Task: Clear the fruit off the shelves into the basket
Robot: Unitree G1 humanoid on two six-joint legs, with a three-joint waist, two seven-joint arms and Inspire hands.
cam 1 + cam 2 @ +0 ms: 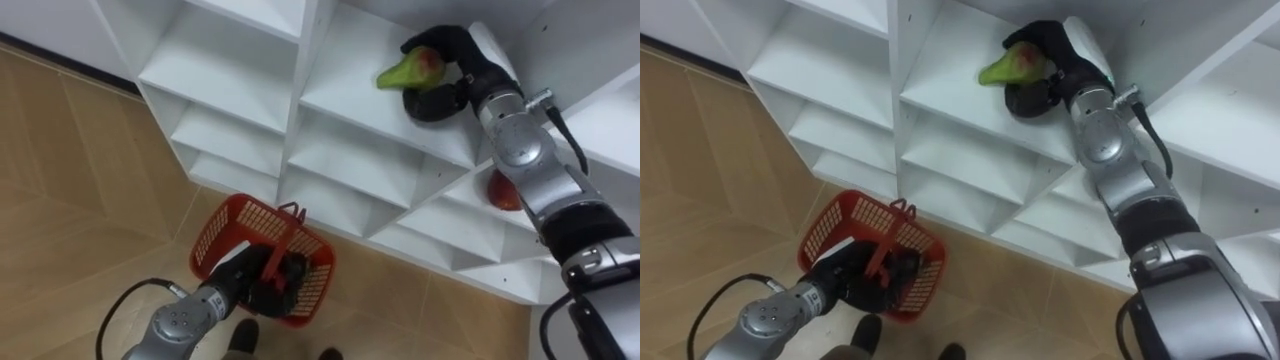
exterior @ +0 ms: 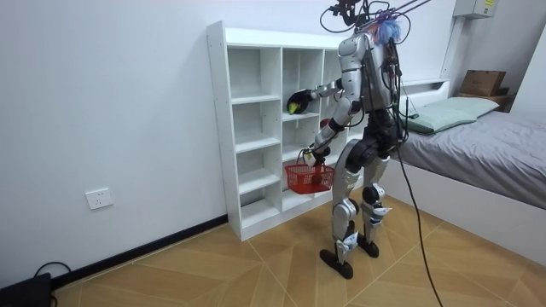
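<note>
the green and red fruit [image 1: 410, 68] is partly covered by the right hand [image 1: 462, 72] curled round it, so its kind is unclear. a red fruit [image 1: 503, 192] on a lower shelf is half hidden behind the right forearm. the left hand [image 1: 255, 275], closed on the handle of the red basket [image 1: 225, 228], hides much of the basket's inside, and the white closet [image 1: 300, 100] is cut off at the top edge.

Bright, even room light, soft shadows

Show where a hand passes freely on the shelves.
Free: the white closet's left column; the cell under the green-red fruit. Crowded: where the right hand grips it; the round red fruit's cell. The left hand holds the red plastic basket.
</note>
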